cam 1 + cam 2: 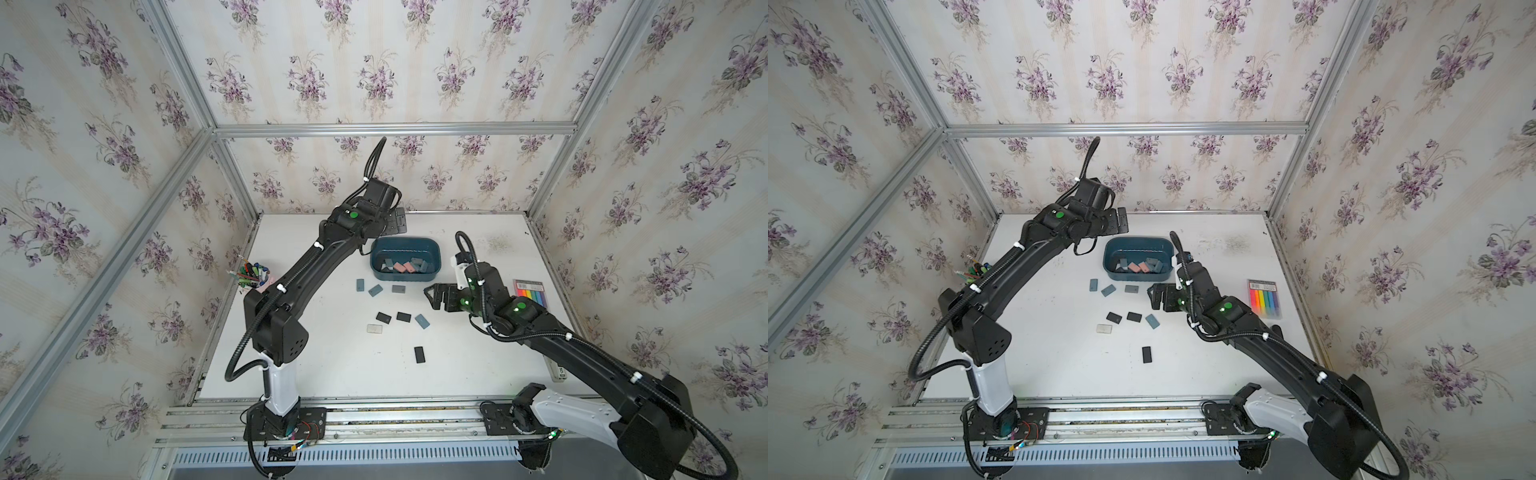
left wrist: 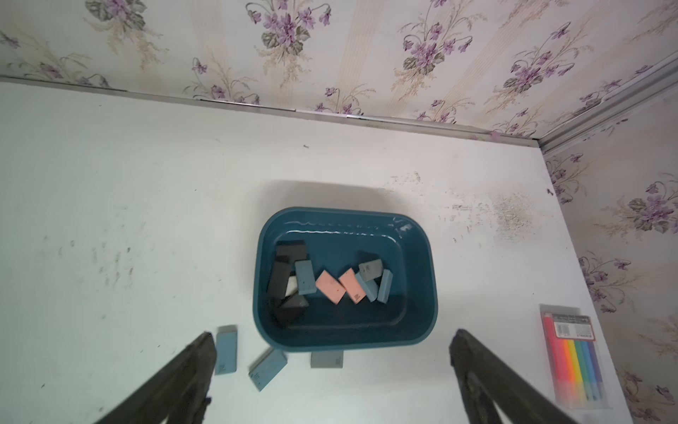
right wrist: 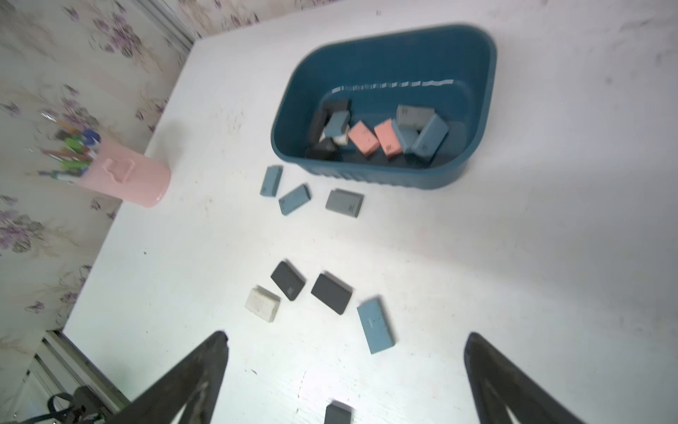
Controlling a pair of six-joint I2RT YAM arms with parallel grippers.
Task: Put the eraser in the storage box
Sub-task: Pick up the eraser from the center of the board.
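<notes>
- Left jaws hang spread and empty, high over the storage box near the counter's far edge; it holds several erasers.
- Loose erasers lie mid-counter in front of it.
- Right jaws, wide and empty, hover near a blue eraser; seemingly a fresh pick begins: descend, straddle its narrow sides, close.

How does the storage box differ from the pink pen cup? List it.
Colour: the storage box is dark teal, the pen cup pink. Shape: the storage box is a wide, shallow, rounded rectangle, the pen cup narrow and round. Contents: the storage box holds loose erasers, the pen cup pens. Both are open-topped and stand on the table.
</notes>
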